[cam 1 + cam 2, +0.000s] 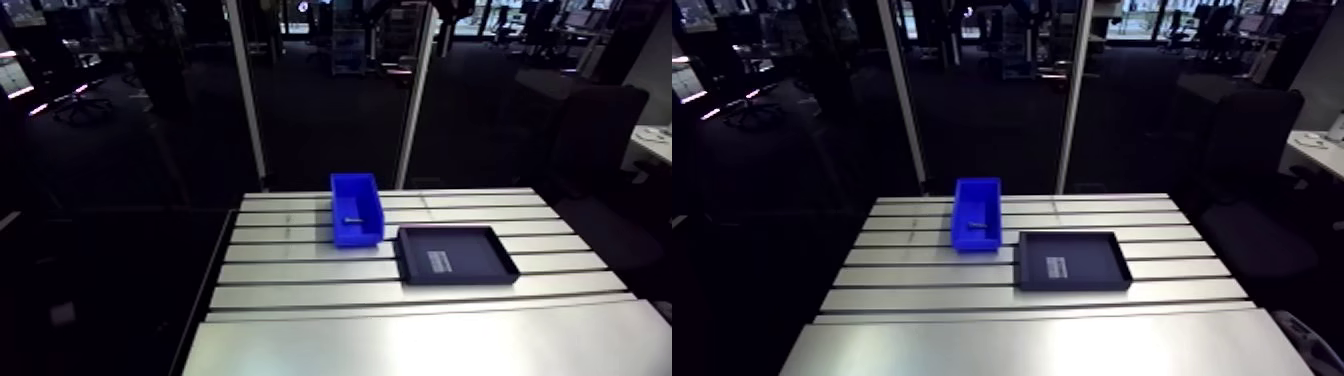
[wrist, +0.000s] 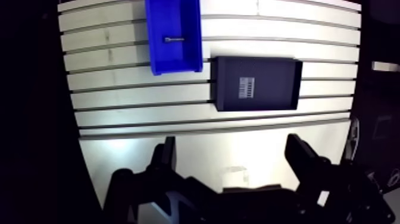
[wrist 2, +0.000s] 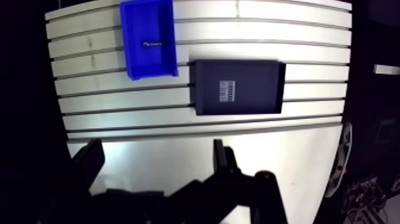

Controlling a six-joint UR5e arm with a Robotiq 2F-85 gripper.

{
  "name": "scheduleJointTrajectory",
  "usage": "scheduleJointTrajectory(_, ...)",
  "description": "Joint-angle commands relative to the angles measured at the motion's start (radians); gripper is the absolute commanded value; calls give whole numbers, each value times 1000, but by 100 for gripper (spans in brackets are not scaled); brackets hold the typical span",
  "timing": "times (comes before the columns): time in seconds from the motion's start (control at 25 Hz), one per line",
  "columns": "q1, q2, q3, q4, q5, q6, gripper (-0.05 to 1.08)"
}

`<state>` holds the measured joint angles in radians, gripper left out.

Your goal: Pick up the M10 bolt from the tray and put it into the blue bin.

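The blue bin (image 1: 358, 236) stands on the slotted table, with a small grey bolt (image 1: 352, 217) lying on its floor. Right beside it lies the flat black tray (image 1: 480, 250), which holds only a white label (image 1: 441, 262). In the wrist view my gripper (image 2: 233, 156) hangs high over the table's near part, well short of the bin (image 2: 175, 62) and the tray (image 2: 277, 83). Its dark fingers (image 2: 165, 156) stand wide apart with nothing between them. The bolt (image 2: 174, 39) shows in the bin here too. The arm view shows the gripper at its top edge.
Two upright white posts (image 1: 250, 100) rise behind the table's far edge. The table's near part is a smooth plate (image 1: 420, 345); the slotted part (image 1: 290, 270) lies beyond it. An office chair (image 1: 1252, 180) stands off the table's right side.
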<state>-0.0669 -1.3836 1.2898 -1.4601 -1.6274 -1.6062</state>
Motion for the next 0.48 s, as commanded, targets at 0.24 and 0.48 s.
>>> scheduleJointTrajectory(0.24,1,1,4,-1,-1,-2,1)
scheduleJointTrajectory(0.48,1,-1,6,2,-1,-4,1)
